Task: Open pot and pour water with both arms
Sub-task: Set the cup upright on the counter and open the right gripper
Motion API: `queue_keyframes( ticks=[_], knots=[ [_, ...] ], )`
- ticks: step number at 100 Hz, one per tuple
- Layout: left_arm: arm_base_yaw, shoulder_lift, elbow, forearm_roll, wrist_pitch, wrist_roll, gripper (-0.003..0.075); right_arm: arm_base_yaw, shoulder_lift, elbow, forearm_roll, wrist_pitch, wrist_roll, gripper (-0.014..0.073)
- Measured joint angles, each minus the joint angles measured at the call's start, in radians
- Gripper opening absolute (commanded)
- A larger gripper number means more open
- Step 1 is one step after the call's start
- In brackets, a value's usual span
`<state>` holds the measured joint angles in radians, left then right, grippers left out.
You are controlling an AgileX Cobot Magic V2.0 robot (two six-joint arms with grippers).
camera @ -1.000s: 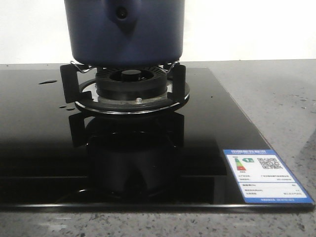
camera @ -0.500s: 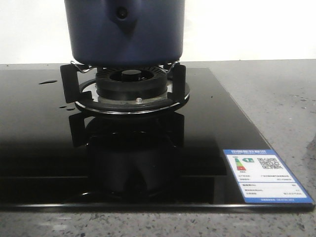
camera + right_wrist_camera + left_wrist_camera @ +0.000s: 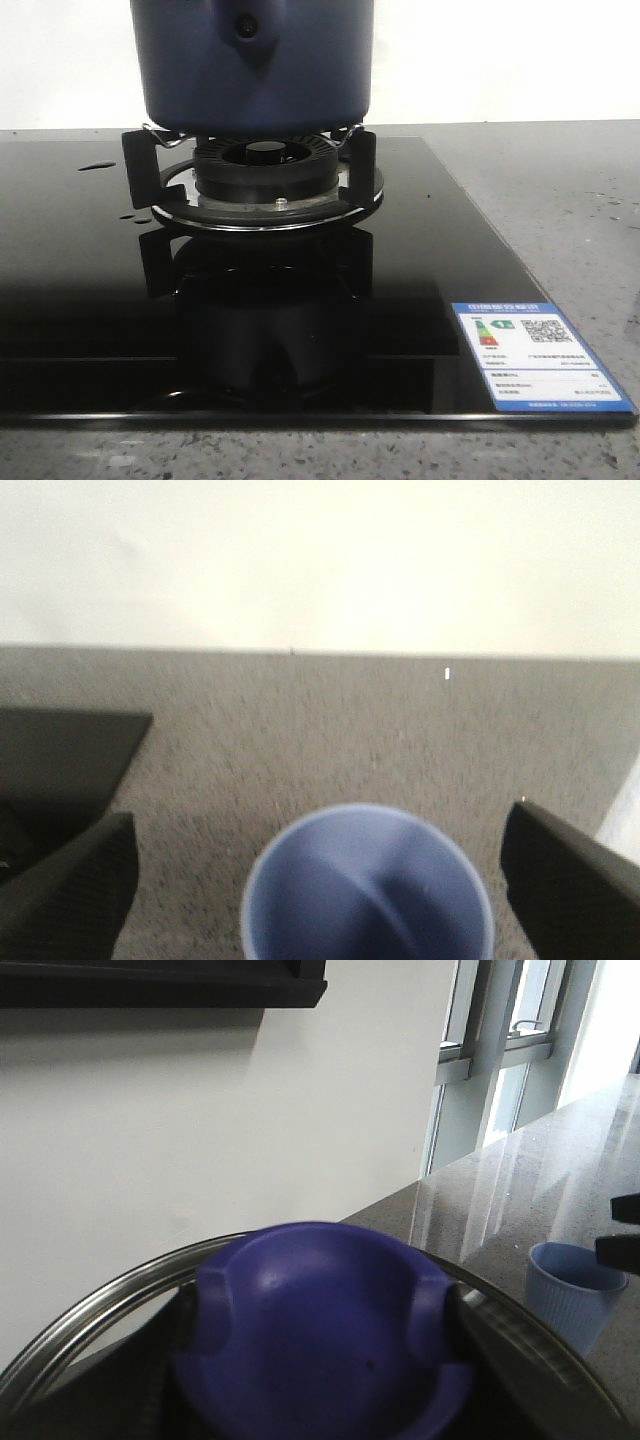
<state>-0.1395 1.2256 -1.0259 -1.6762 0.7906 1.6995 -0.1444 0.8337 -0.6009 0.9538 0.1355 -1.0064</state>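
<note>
The pot (image 3: pixel 252 65) sits on the burner (image 3: pixel 265 175) of the black hob (image 3: pixel 90 300), its top cut off in the front view. Seen from the left wrist, a blue knob (image 3: pixel 320 1325) fills the space between the left gripper (image 3: pixel 318 1360) fingers, with the steel lid (image 3: pixel 90 1320) rim curving round it; the gripper looks clamped on the knob, so I judge the lid-lifting step is in hand. The right gripper (image 3: pixel 320 880) hangs over the cup (image 3: pixel 367 885) with its fingers spread wide either side, not touching. Next it needs to drop lower and close on the cup wall before any pouring.
</note>
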Motion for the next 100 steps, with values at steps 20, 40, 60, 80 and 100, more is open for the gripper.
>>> queue_keyframes(
  ticks=[20, 40, 60, 80, 100],
  knots=[
    [-0.080, 0.017, -0.025, 0.000, -0.036, 0.063, 0.0282, 0.000, -0.169, 0.002, 0.000, 0.002, 0.000, 0.0664],
    [-0.116, 0.104, -0.091, -0.025, -0.055, 0.070, 0.0282, 0.000, -0.278, 0.002, 0.000, 0.073, 0.000, 0.0514],
    [-0.136, 0.189, -0.132, -0.029, -0.062, 0.072, 0.0282, 0.000, -0.387, 0.002, 0.013, 0.263, 0.000, -0.0067],
    [-0.141, 0.247, -0.138, -0.029, -0.047, 0.074, 0.0282, 0.000, -0.433, 0.002, 0.016, 0.338, 0.000, -0.0067],
    [-0.141, 0.289, -0.138, -0.015, -0.037, 0.076, 0.0282, 0.000, -0.433, 0.002, 0.016, 0.342, 0.000, -0.0067]
  ],
)
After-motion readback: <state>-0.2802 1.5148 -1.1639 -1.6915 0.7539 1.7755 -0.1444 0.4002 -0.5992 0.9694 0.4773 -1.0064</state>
